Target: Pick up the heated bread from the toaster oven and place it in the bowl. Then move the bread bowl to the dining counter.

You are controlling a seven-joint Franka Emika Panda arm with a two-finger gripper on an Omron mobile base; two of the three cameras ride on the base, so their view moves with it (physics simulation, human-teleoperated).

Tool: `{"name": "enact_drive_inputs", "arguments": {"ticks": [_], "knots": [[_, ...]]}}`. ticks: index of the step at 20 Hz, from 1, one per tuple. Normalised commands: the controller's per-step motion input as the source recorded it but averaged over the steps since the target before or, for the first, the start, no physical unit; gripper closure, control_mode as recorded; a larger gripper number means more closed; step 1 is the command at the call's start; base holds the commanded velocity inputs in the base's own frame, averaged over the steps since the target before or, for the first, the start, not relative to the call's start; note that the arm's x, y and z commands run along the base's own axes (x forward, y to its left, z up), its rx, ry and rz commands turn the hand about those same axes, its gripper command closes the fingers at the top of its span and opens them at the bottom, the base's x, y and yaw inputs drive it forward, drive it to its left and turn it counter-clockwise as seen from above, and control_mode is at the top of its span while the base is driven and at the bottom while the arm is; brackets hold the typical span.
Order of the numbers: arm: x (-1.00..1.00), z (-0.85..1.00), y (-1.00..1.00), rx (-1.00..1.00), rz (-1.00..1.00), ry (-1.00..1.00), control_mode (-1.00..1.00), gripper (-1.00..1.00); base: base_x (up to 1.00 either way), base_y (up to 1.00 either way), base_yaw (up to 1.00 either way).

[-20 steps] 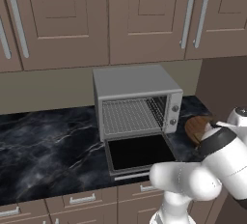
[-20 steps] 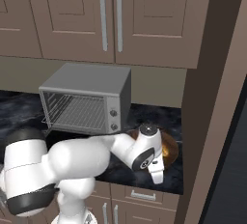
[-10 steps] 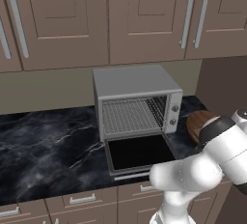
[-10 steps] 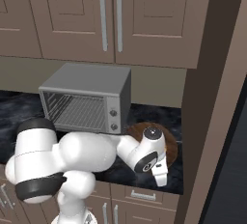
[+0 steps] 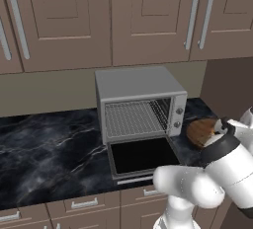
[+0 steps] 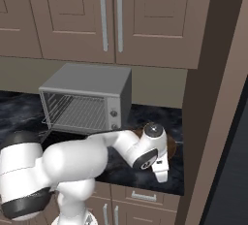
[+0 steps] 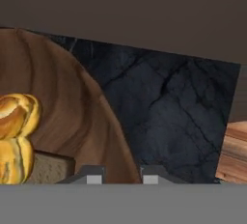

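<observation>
The heated bread, golden and lumpy, lies inside the dark-brown wooden bowl, beside a tan patch. My gripper sits at the bowl's rim, its two fingertips close on either side of the rim wall, shut on it. From the left base view the bowl stands on the black marble counter to the right of the toaster oven, half covered by my arm. In the right base view the gripper points down at the bowl's front edge. The toaster oven has its glass door dropped open and its rack bare.
A tall brown panel rises close to the right of the bowl. Upper cabinets hang above the oven. The counter's front edge runs just below the gripper. A light wooden surface shows at the right of the hand view.
The jaws have closed from wide open onto the bowl's rim. The forearm has swung lower and further over the bowl, covering more of it.
</observation>
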Motion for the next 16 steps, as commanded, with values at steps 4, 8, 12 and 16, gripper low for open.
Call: {"name": "enact_drive_inputs", "arguments": {"ticks": [4,8,12,16], "knots": [[-0.21,0.66,0.1,0.0,-0.08,-0.09,-1.0,1.0,0.0,0.0,0.0],[-0.5,0.79,0.17,0.0,-0.07,-0.01,-1.0,1.0,0.0,0.0,0.0],[-0.58,0.93,0.2,0.0,-0.1,-0.03,-1.0,1.0,0.0,0.0,0.0],[-0.57,1.0,0.27,-0.01,-0.11,-0.14,-1.0,1.0,0.0,0.0,0.0]]}}
